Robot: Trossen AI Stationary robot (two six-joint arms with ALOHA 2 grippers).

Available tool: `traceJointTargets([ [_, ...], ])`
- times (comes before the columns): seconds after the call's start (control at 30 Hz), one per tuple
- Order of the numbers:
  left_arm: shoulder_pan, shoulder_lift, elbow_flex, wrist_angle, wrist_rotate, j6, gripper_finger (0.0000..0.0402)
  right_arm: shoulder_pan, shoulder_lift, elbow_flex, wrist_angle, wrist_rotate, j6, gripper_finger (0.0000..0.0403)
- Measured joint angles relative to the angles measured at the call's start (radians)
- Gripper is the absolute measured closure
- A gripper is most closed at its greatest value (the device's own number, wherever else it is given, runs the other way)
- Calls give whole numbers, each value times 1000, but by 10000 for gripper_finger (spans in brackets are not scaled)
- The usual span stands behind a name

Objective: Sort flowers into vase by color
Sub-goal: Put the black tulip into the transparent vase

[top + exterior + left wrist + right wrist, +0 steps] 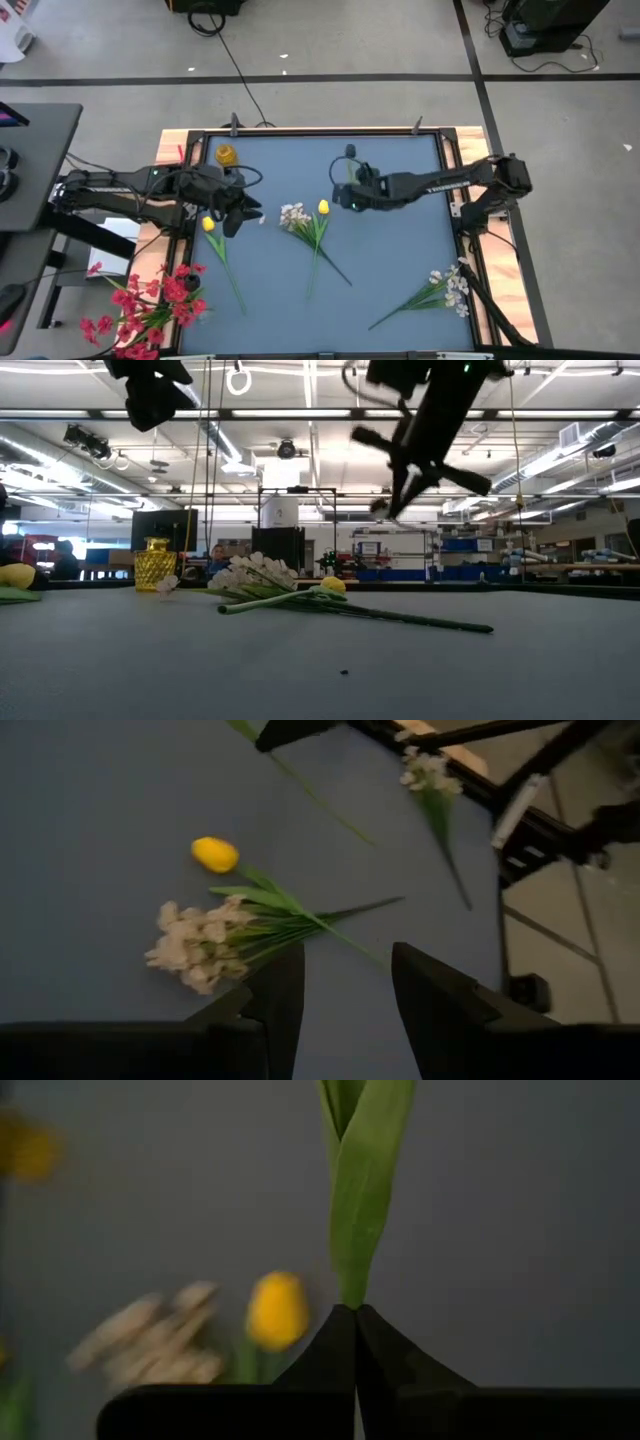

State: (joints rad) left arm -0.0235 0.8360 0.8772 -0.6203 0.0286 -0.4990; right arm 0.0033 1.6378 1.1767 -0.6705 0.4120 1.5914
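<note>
Two yellow buds (323,207), two white sprigs (293,215).

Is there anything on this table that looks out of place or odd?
Yes. The red flowers lie across a left corner of the table, partly off the blue mat and past its edge, unlike the other flowers. The right gripper is shut on a stem, where broad green leaves join it.

right end effector (355,1312) pinched closed mid-table; left end effector (345,982) hovers parted.
</note>
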Motion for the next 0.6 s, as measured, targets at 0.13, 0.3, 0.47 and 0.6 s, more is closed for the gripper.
traceJointTargets([
  [0.13,0,0,0,29,49,17,244,94,-15,0,136,82,-68,398],
  [0.3,0,0,0,58,74,43,244,171,-9,1,351,157,-212,398],
  [0.47,0,0,0,127,73,43,244,209,-8,1,557,168,-456,398],
  [0.6,0,0,0,219,69,79,244,219,-8,2,742,122,-642,397],
])
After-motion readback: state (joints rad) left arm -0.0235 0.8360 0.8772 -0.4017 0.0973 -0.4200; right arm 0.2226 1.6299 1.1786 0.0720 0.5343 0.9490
